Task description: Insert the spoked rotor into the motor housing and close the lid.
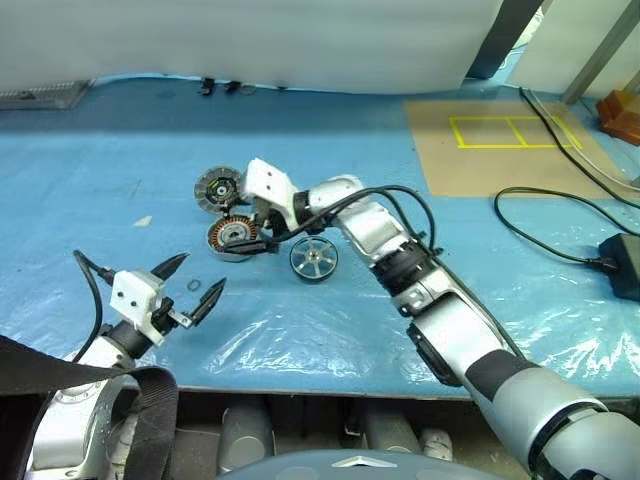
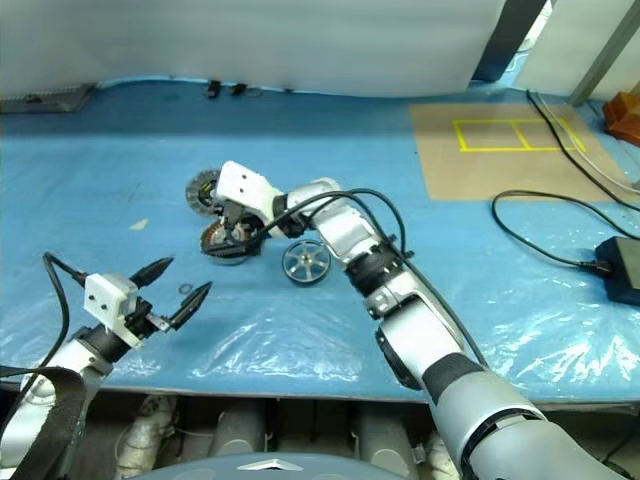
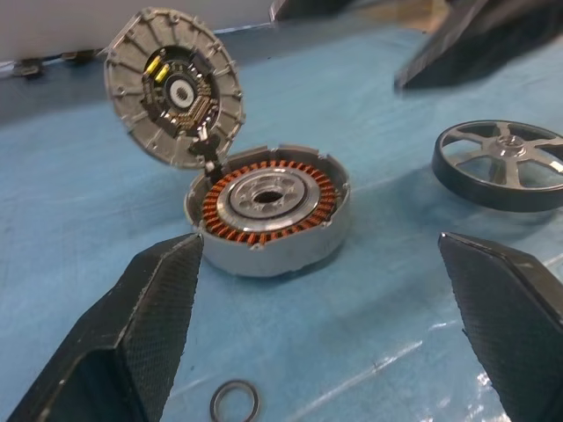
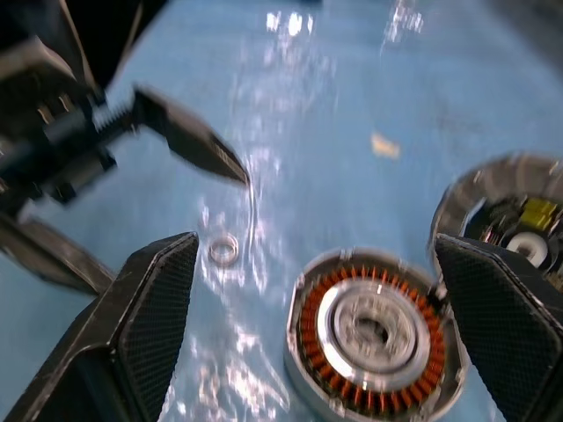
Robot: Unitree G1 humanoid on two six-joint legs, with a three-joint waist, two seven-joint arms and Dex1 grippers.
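On the blue surface (image 1: 120, 180), the empty, wide-open right gripper (image 4: 308, 334) hovers over the motor housing (image 3: 268, 209). The housing holds copper windings, its lid (image 3: 174, 86) hinged up. The spoked rotor (image 1: 313, 259) lies beside it, likely next to be grasped. The left gripper (image 1: 195, 283) waits open by a small ring (image 3: 235, 401).

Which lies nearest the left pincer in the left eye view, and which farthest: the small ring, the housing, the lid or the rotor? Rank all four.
1. Small ring: on the sheet between the left pincer fingertips.
2. Housing: just beyond the ring, under the right pincer.
3. Lid: stands behind the housing.
4. Rotor: lies to the right.
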